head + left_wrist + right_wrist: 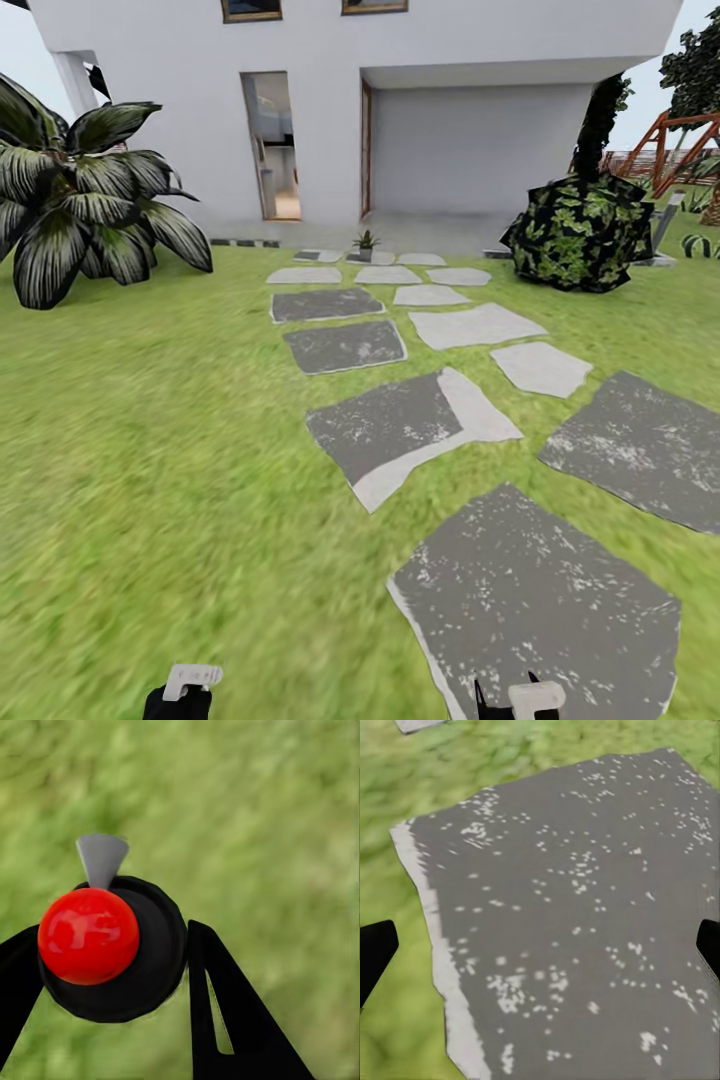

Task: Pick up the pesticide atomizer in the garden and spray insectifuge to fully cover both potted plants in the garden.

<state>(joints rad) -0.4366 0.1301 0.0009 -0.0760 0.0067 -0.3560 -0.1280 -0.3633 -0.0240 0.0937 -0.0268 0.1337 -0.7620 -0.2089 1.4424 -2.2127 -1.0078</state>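
With the left gripper [150, 967] clamped on the atomizer [112, 945] and the right gripper [540, 952] wide, spraying the far plant [366, 242] remains.

Fourteen stepping stones [400, 430] lie in the lawn [150, 450] ahead of the fingers. One striped-leaf palm [85, 200], one round dark bush [580, 232] and one small potted plant [366, 243] stand beyond them. Two grippers show: left [190, 685], right [525, 697]. One red-capped spray bottle [88, 936] sits between the left fingers [240, 1020].
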